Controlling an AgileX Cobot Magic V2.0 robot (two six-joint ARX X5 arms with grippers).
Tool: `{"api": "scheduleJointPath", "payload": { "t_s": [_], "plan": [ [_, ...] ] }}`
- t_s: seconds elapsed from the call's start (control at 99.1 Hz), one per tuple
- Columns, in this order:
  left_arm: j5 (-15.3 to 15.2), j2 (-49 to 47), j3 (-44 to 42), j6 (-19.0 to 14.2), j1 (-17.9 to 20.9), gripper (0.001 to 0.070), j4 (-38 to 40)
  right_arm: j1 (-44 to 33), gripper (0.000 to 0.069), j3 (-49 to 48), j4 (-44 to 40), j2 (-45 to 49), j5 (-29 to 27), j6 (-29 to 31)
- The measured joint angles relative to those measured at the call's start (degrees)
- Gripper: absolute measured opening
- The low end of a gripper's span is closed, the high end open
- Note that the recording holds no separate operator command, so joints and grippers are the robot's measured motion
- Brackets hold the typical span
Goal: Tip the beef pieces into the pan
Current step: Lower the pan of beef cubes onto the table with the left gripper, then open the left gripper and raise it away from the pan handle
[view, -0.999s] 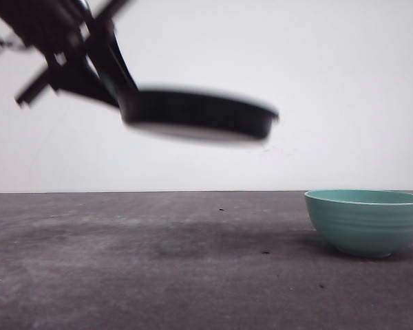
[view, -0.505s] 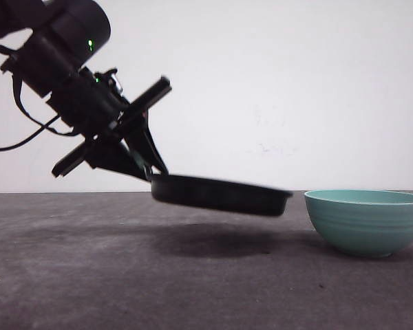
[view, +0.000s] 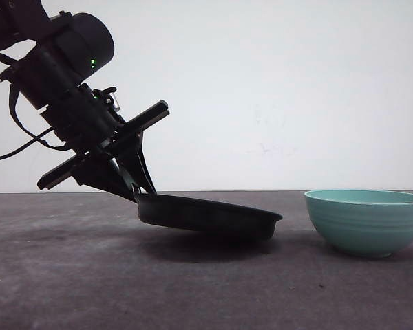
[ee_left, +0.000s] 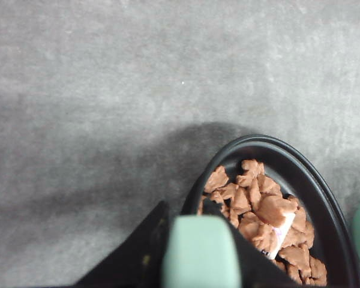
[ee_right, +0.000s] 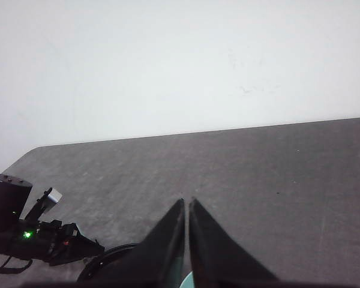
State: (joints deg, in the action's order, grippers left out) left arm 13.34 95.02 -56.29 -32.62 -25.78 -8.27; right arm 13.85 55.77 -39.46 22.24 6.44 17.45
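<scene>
Lowered since before, pan [view: 206, 214] is just above table [view: 69, 275], handle in left tool [view: 127, 184].

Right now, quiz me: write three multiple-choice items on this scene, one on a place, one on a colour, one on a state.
1. Where are the beef pieces?
A. in the pan
B. in the bowl
C. scattered on the table

2. What colour is the bowl?
A. white
B. teal
C. red

3. How does the pan sit?
A. flat on the table
B. upside down
C. tilted, handle end raised by the left tool

Answers:
1 A, the left wrist view shows the reddish-brown chunks heaped inside the black rim.
2 B, the front view shows a ribbed teal bowl on the table, to the right of the pan.
3 C, the left tool grips the handle end, which is higher than the far edge near the table; the right tool has its fingers together.
</scene>
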Motion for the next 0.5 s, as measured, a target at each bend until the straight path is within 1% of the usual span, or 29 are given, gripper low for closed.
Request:
{"api": "scheduleJointPath", "payload": {
  "t_s": [0.111, 0.141, 0.182, 0.252, 0.293, 0.343, 0.404, 0.505],
  "plan": [
    [0.09, 0.00, 0.00, -0.17, 0.07, 0.0334, -0.48, 0.00, 0.0010, 0.00, 0.15, 0.20, 0.00, -0.04],
    [0.28, 0.00, 0.00, -0.24, 0.04, 0.0383, -0.31, 0.00, 0.0010, 0.00, 0.20, 0.35, 0.00, -0.04],
    [0.66, 0.00, 0.00, -0.44, 0.02, 0.0428, -0.26, 0.00, 0.0010, 0.00, 0.22, 0.59, 0.00, -0.04],
    [1.42, 0.00, 0.00, -0.81, 0.00, 0.0471, -0.48, 0.00, 0.0010, 0.00, 0.24, 1.01, 0.00, -0.09],
    [1.49, -0.07, 0.00, -1.09, 0.00, 0.0509, -0.87, 0.00, 0.0010, 0.00, 0.26, 1.29, -0.02, -0.22],
    [1.31, -0.42, -0.02, -1.29, 0.02, 0.0583, -1.92, 0.00, 0.0010, 0.00, 0.26, 1.68, -0.04, -0.66],
    [-0.17, -1.64, -0.02, -1.29, 0.00, 0.0696, -3.98, 0.00, 0.0010, 0.00, 0.26, 2.21, -0.46, -1.27],
    [-4.02, -6.16, 0.00, -0.96, 0.00, 0.0697, -7.21, 0.00, 0.0010, 0.00, 0.26, 3.52, -1.70, -2.97]
  ]
}}
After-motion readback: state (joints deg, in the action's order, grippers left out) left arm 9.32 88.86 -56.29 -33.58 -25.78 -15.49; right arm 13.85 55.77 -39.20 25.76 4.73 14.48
